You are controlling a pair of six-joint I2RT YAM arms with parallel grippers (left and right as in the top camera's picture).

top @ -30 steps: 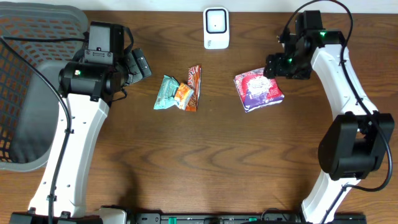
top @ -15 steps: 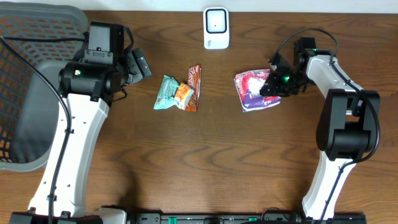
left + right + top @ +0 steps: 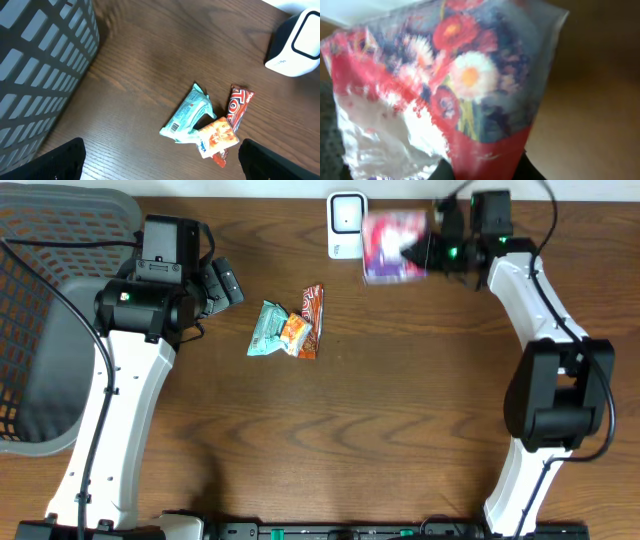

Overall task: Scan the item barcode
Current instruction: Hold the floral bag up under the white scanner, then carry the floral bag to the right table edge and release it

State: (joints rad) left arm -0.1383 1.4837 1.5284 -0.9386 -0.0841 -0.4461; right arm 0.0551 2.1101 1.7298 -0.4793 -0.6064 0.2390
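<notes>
My right hand (image 3: 424,252) gripped the red floral plastic packet (image 3: 390,246) beside the white box scanner (image 3: 346,225); my left hand (image 3: 226,281) stood released

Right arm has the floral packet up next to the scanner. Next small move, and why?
Probably shift the packet slightly left over the scanner window, turning it to find the barcode. The right fingers are shut on it. From overhead it sits beside the scanner, not over its window, and the wrist view shows only flower print, no barcode.
</notes>
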